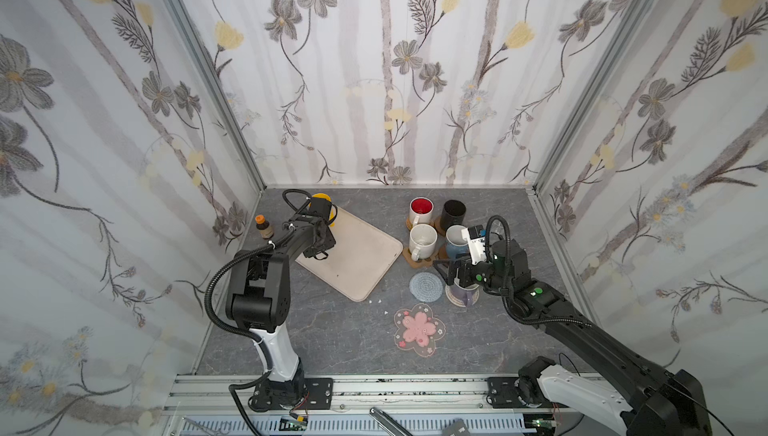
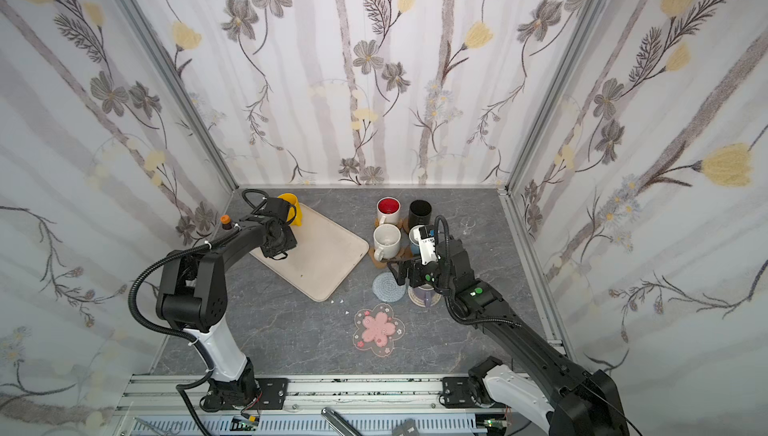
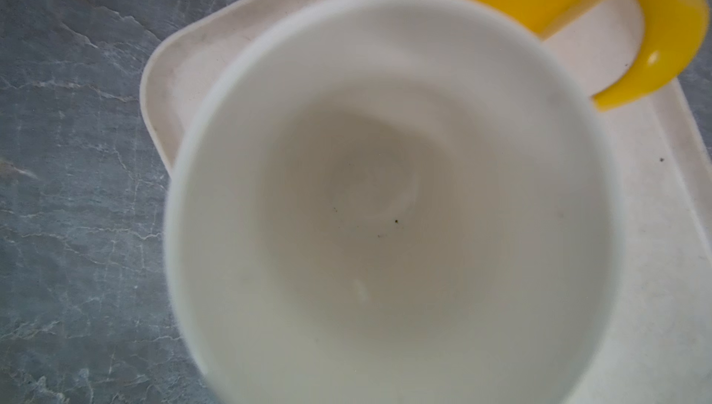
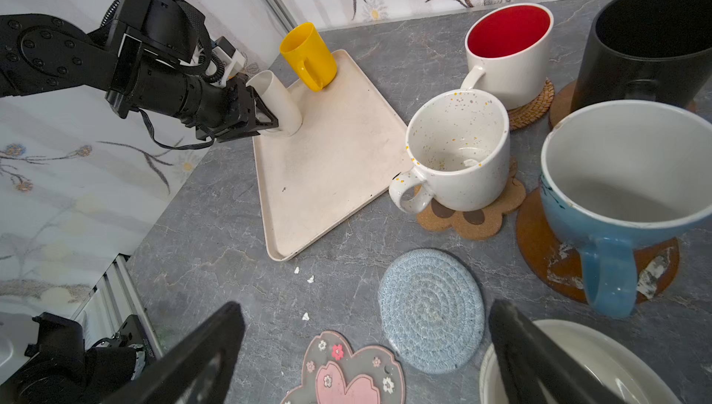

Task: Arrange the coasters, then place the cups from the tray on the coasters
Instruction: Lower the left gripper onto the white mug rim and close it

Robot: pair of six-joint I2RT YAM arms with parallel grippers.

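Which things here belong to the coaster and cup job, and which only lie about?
Belong to the job: tray, yellow mug, plain white mug, red-inside mug, black mug, speckled mug, blue mug, lavender mug, knitted coaster, blossom coaster, rattan coaster, paw-print coaster, chipped wooden coaster, plain wooden coaster, braided coaster.

Only lying about: brown bottle, clear glass, white crumbs.

no legible text anywhere
a small printed label on the white camera housing (image 2: pixel 426 242) at the right arm's wrist shows dark marks in both top views, too small and blurred to read.
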